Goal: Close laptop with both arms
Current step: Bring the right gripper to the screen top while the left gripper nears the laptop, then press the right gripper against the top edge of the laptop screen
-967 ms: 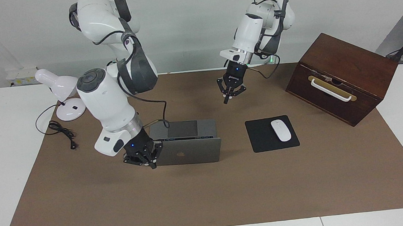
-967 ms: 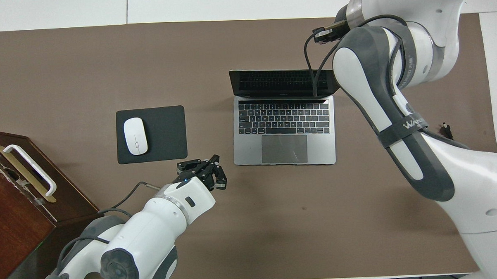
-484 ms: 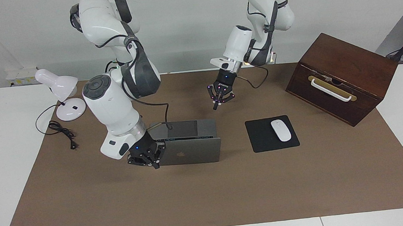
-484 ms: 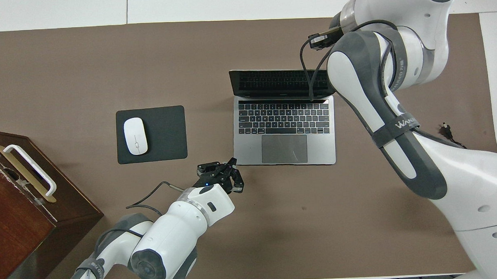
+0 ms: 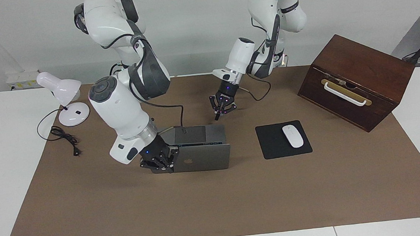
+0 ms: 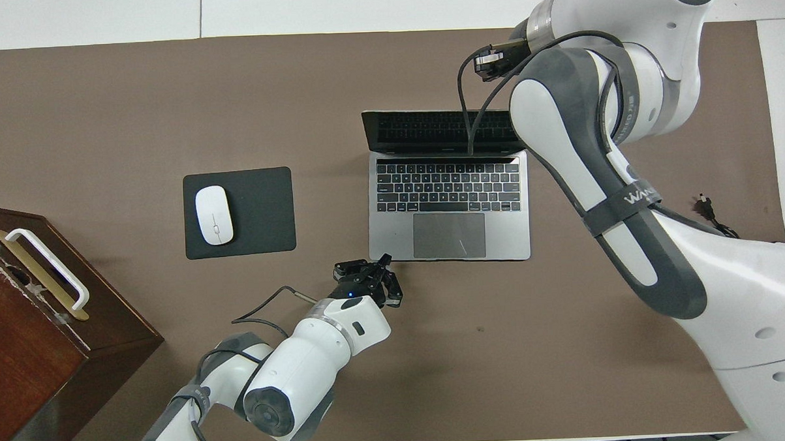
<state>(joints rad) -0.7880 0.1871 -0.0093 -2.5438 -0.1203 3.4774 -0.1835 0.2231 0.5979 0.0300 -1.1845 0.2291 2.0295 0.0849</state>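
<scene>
The laptop (image 5: 202, 159) sat open in the middle of the facing frame, on the brown mat (image 5: 217, 207) that covered the table (image 5: 3, 156). Its lid stood raised with the logo toward the camera. In the overhead frame its keyboard deck (image 6: 448, 226) lay just above centre, with the trackpad toward the bottom.

The right gripper (image 5: 158, 163) was well above the table at the lid's side edge toward the right arm's end, right against the corner. Whether it was clenched or released could not be told, and in the overhead frame the arm's own bulk hid it.

The left gripper (image 5: 221, 111) hung released, fingers (image 6: 386, 261) spread, over the mat close by the deck's trackpad-side corner, not touching it.

A black mouse pad (image 5: 272, 145) with a white mouse (image 5: 292, 136) lay beside the laptop toward the left arm's end. A dark wooden box (image 5: 357, 80) stood past it at the frame's edge, and a white desk lamp (image 5: 62, 96) stood at the right arm's end, in the upper part of the frame
</scene>
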